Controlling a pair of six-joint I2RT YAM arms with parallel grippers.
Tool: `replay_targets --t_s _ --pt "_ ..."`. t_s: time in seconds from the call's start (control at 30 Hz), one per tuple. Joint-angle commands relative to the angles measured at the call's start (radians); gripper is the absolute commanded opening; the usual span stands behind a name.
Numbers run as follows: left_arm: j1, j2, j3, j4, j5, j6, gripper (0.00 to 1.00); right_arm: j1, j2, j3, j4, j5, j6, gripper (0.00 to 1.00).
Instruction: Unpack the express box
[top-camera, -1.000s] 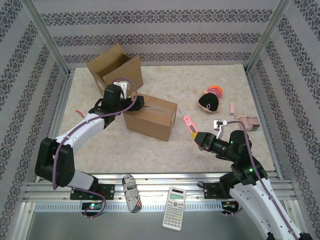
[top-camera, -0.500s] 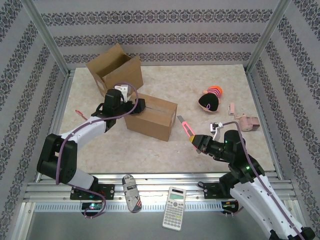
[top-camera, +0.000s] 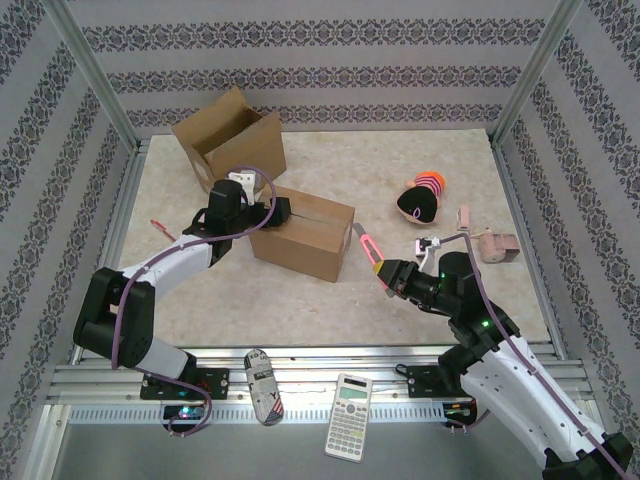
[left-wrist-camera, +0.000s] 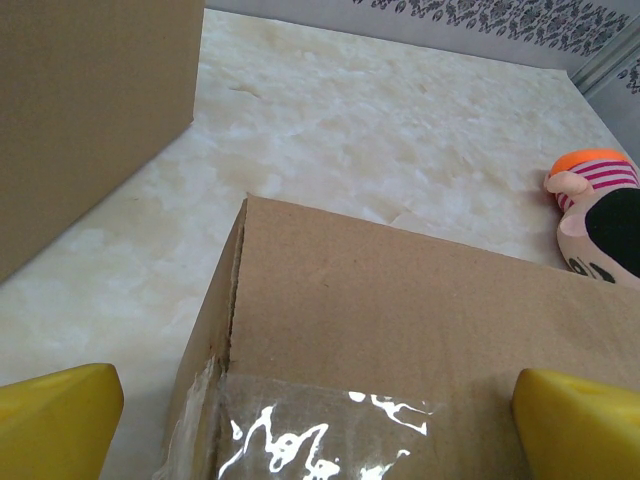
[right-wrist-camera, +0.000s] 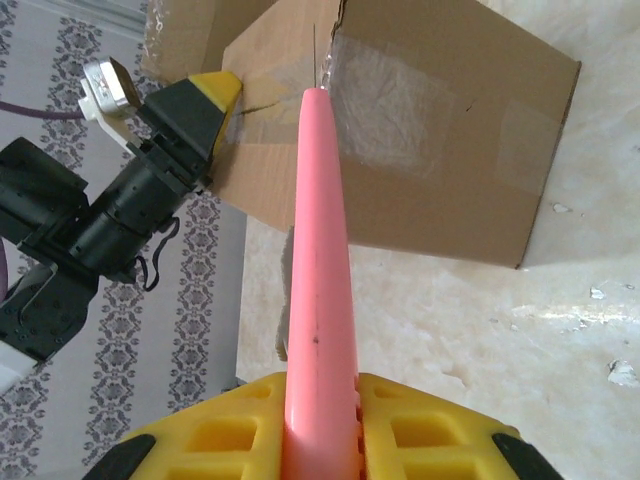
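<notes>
Our right hand, clamped on a pink box cutter, levels the blade at the taped express box at centre frame on the desk, while our left hand, spread wide, straddles its left end, apparently to brace it.

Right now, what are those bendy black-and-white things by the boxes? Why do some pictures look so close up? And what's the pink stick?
Those are two robot arms bolted to a table. Each ends in a two-finger claw. The wide picture comes from a camera above and behind them. The two close-ups come from little cameras on their wrists. The left claw is open wide at one end of the taped cardboard box. The right claw is shut on a pink cutter and points it at that box's other end. An open box at the back and a plush toy are also on the table. A calculator lies on the near rail.
</notes>
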Motion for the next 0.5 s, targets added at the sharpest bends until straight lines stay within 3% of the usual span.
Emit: replay_targets --t_s 0.0,0.47 --pt "0.008 0.009 -0.033 -0.046 -0.009 -0.004 1.00 0.011 0.000 -0.021 0.049 0.035 0.020 0.00" --pt "0.008 0.015 -0.026 -0.055 -0.007 -0.005 1.00 0.012 0.060 -0.034 0.130 0.025 0.045 0.00"
